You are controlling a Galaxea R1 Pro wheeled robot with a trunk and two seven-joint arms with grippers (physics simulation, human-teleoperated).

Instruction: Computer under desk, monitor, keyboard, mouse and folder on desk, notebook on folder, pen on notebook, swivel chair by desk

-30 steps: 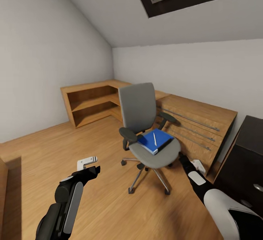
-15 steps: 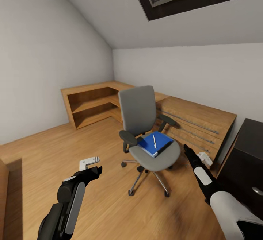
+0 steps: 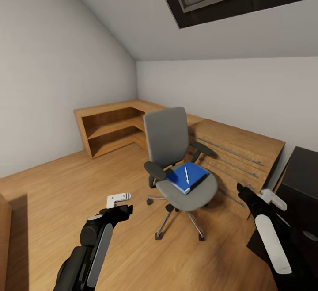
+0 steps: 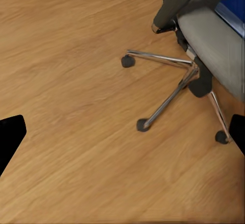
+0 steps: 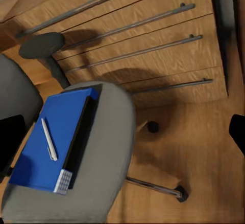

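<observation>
The blue folder (image 3: 187, 177) with the white pen (image 3: 186, 174) on top lies on the swivel chair (image 3: 176, 158), which stands before a wooden drawer chest (image 3: 234, 154). Bare floor (image 3: 119, 167) spreads left of the chair. Left gripper (image 3: 118, 201) and right gripper (image 3: 269, 198) hover either side, both spread wide.
</observation>
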